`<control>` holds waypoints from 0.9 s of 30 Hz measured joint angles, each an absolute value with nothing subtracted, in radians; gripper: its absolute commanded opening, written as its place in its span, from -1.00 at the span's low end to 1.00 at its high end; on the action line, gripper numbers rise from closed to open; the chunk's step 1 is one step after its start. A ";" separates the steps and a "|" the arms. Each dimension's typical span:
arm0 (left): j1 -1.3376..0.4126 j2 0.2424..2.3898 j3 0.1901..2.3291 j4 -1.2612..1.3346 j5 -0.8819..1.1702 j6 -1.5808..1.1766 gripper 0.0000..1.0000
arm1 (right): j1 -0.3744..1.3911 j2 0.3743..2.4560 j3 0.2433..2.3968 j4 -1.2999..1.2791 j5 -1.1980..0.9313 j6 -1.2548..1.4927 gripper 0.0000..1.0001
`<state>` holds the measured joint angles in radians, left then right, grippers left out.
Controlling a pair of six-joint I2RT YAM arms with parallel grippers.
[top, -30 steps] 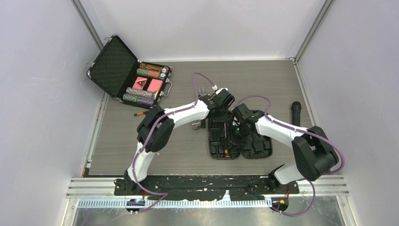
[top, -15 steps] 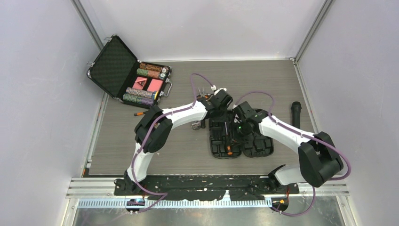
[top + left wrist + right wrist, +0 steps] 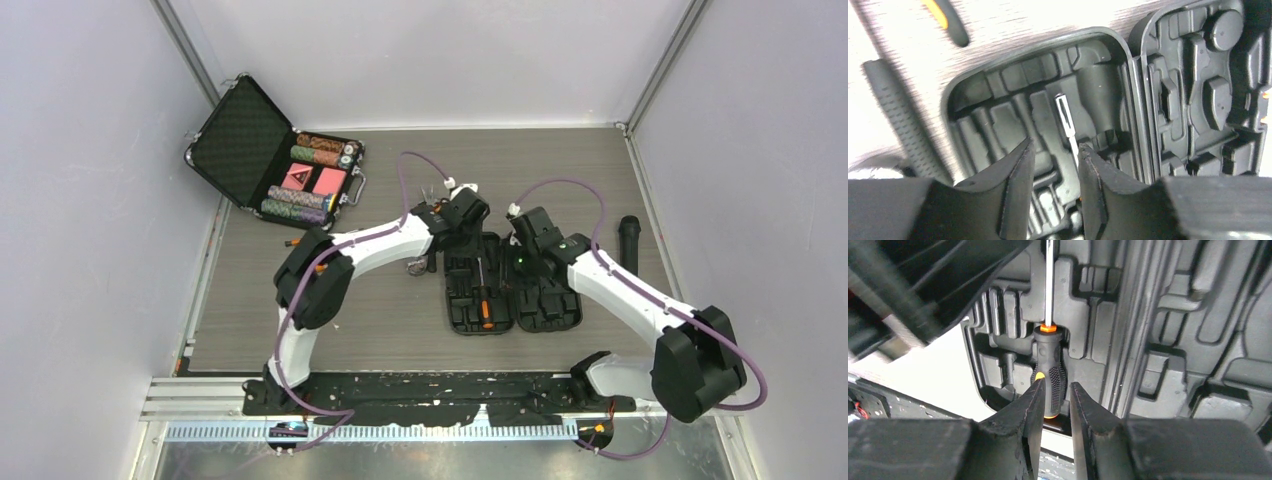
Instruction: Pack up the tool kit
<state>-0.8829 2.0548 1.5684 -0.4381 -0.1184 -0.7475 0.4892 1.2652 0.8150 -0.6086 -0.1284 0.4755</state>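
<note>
Seen from above, both wrists cover the far end of the tool kit (image 3: 548, 300), so the fingertips show only in the wrist views. The left wrist view cuts off the screwdriver (image 3: 484, 300) below its flat tip. Just left of the case, a ribbed black handle (image 3: 898, 115) and an orange-and-black piece (image 3: 945, 20) run out of frame, too blurred to name.

The clamshell lies open and flat at mid-table. Bare wood shows to its near left, and a black cylinder (image 3: 628, 240) lies to its right. The poker-chip briefcase (image 3: 275, 160) sits well apart in the far-left corner.

The screwdriver lies in the left half with its long axis along the hinge, tip toward the far wall and handle toward the bases.

The left gripper (image 3: 1055, 162) is released, its jaws flanking the shaft. The right gripper (image 3: 1055, 395) is also unclenched above the handle and grasps nothing.
</note>
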 measured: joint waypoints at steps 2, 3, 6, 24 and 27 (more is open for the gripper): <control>-0.880 2.001 1.527 -0.433 -0.131 -0.747 -0.03 | 0.469 1.251 0.815 -0.607 -0.129 0.467 -0.44; -0.880 1.959 1.491 -0.421 -0.139 -0.746 0.00 | 0.451 1.247 0.815 -0.603 -0.130 0.460 -0.44; -0.878 1.800 1.366 -0.393 -0.162 -0.743 0.16 | 0.405 1.247 0.820 -0.593 -0.130 0.440 -0.44; -0.939 1.633 0.990 -0.281 -0.145 -0.786 0.08 | 0.454 1.283 0.646 -0.450 -0.279 0.449 -0.47; -0.938 1.655 0.990 -0.274 -0.132 -0.788 -0.09 | 0.467 1.274 0.611 -0.403 -0.289 0.476 -0.47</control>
<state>-0.9379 1.6550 0.9901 -0.2745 -0.1322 -0.7883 0.4667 1.2736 0.6109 -0.4034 -0.2890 0.4759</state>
